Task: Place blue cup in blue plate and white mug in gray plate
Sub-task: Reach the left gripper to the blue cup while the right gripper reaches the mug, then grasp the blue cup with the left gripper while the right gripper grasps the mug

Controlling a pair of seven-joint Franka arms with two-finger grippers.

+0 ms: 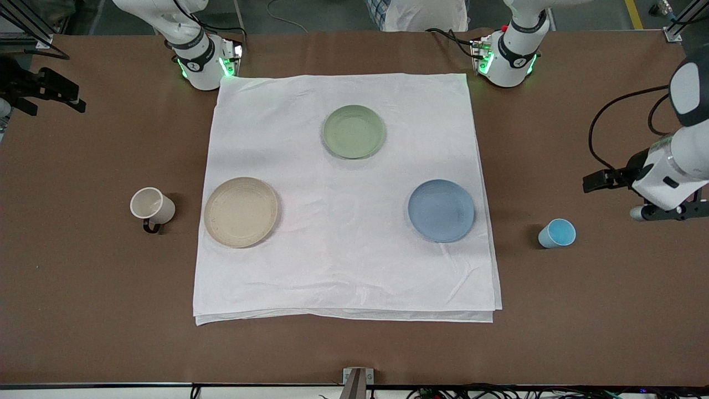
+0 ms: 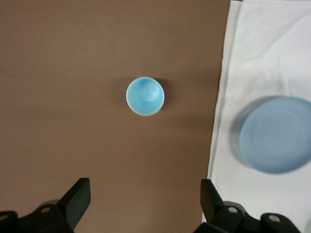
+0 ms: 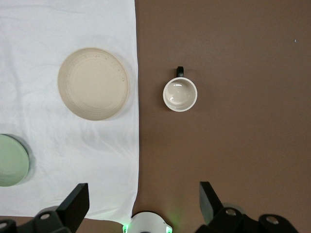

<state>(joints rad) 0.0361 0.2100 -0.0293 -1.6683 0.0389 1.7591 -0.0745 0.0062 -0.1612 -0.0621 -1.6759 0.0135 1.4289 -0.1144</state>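
Note:
The blue cup (image 1: 557, 233) stands upright on the brown table, off the white cloth, at the left arm's end. My left gripper (image 1: 664, 213) hangs open and empty above the table beside it; its wrist view shows the cup (image 2: 145, 96) and the blue plate (image 2: 277, 134) below the gripper (image 2: 145, 204). The blue plate (image 1: 441, 210) lies on the cloth. The white mug (image 1: 150, 207) stands on the table at the right arm's end, beside the gray plate (image 1: 241, 211). My right gripper (image 1: 41, 87) is open and empty, high above; the mug (image 3: 180, 94) and gray plate (image 3: 93, 83) lie below it (image 3: 144, 204).
A pale green plate (image 1: 354, 131) lies on the white cloth (image 1: 343, 266), farther from the front camera than the other two plates. The arm bases (image 1: 507, 55) stand along the table's edge farthest from the front camera. Brown table surrounds the cloth.

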